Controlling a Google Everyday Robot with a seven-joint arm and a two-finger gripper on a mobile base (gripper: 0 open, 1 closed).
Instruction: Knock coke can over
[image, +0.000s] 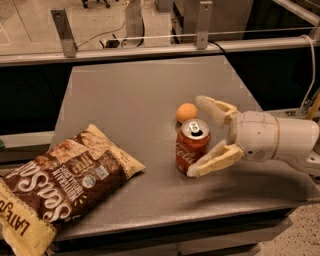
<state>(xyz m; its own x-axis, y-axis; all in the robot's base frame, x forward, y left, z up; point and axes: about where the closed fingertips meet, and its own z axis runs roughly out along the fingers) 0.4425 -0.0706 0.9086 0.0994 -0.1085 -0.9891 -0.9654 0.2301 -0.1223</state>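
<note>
- Only one camera view here. It looks down at a plain grey desk (125, 100) with a matte top.
- Behind the desk there's a metal rail (150, 47) on upright posts (63, 27). Past that is a pale floor with a cable (115, 37) lying on it. Under the rail it's just dark.
- A big brown and yellow chip bag (65, 185) lies flat on the front left of the desk, with its near corner hanging past the edge.
- The coke can (192, 147) sits right of centre, toward the front edge, well apart from the bag.
- The coke can is standing upright, so its long axis is vertical. The silver top and pull tab face up, and the white script runs up the red side.
- A small orange (186, 112) sits just behind the coke can, close to it. Can't tell if they touch.
- The white arm (280, 142) comes in from the right, low and roughly level with the desk.
- The end effector (196, 136) points left at the coke can, fingers spread wide on either side of it. The far finger reaches behind the coke can next to the orange. The near finger sits in front, its tip down by the can's base. I can't tell if either one actually touches it.
</note>
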